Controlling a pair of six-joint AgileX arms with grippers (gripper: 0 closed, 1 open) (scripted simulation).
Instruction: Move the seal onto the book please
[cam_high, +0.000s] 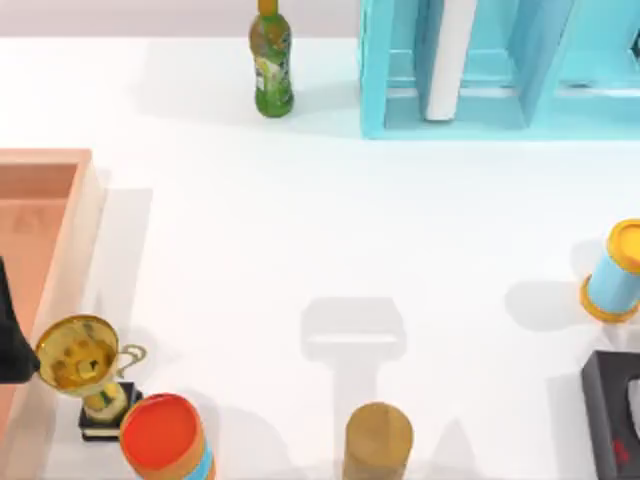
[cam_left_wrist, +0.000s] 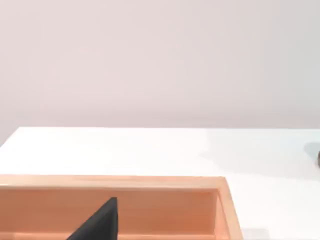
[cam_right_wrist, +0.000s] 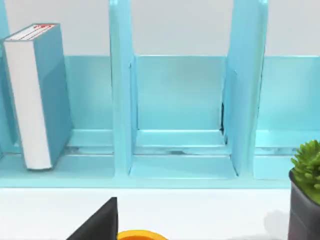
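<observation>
The book stands upright in the left bay of the cyan shelf unit. It has a teal-blue cover and white page edges. From above, its white edge shows inside the shelf at the back right. The seal is out of view. A dark part of my left gripper hangs over the wooden tray, and the left arm shows at the table's left edge. A dark part of my right gripper faces the shelf from the table in front of it.
A green bottle stands at the back. A gold trophy, a red-lidded can and a tan cylinder line the front. A yellow-and-blue can and a dark box sit at the right. A potted plant is near the shelf.
</observation>
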